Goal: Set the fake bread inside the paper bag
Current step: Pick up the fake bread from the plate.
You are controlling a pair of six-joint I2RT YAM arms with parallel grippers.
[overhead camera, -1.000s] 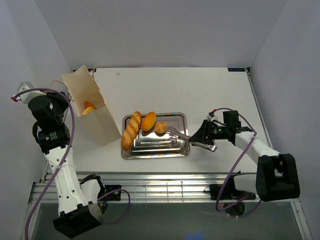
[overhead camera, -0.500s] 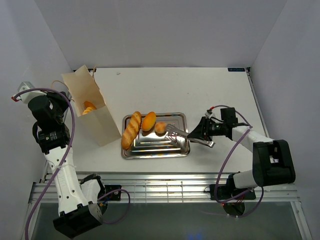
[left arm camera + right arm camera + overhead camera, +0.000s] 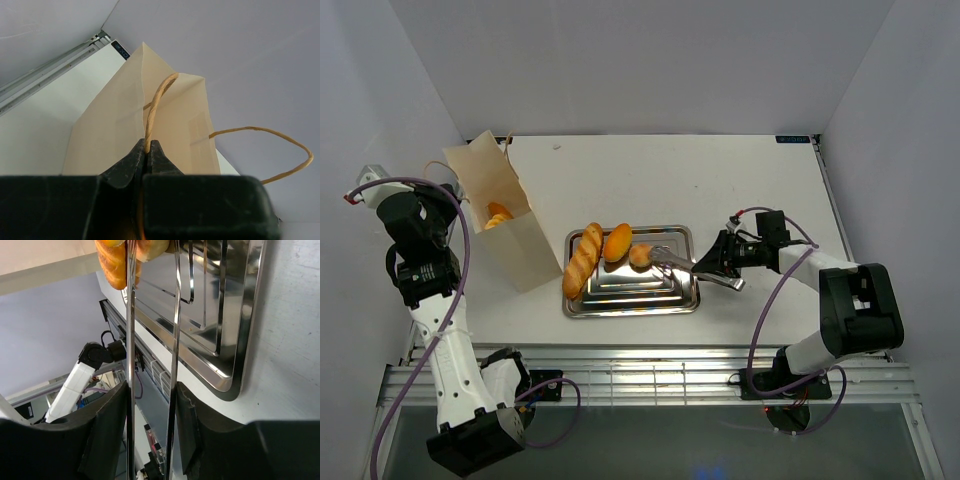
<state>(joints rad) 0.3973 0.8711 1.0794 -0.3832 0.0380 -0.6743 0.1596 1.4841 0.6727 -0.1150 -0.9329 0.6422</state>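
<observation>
Bread tally: how much is in the paper bag [image 3: 515, 250]?

— One golden piece [image 3: 500, 213] shows in its open mouth. The bag stands at nine o'clock from the tray [image 3: 640, 292], close beside it. Anything deeper inside is hidden.

What remains outside?

— Three pieces, all on the tray: a baguette [image 3: 582, 262] along its nine o'clock side, an oval roll [image 3: 617, 241] just beside that towards twelve, and a small round roll [image 3: 640, 256] near the middle. By what shows, I judge the job well short of halfway.

And the arms?

— The left gripper [image 3: 147, 150] is pinched tight on the bag's brown cord handle [image 3: 157, 100], apparently steadying the bag. The right gripper [image 3: 712, 265], at three o'clock from the tray, is clenched around a pair of metal tongs [image 3: 685, 266]; their two arms stand apart.

Do the tongs have the round roll?

— Their tips reach it from its three o'clock side, and the wrist view shows bread at the tong ends. Whether it is squeezed or only touched, I cannot tell.

So what is left?

— Grip that roll, carry it to nine o'clock, drop it in, then the other two. The baguette looks the most awkward one for tongs.
</observation>
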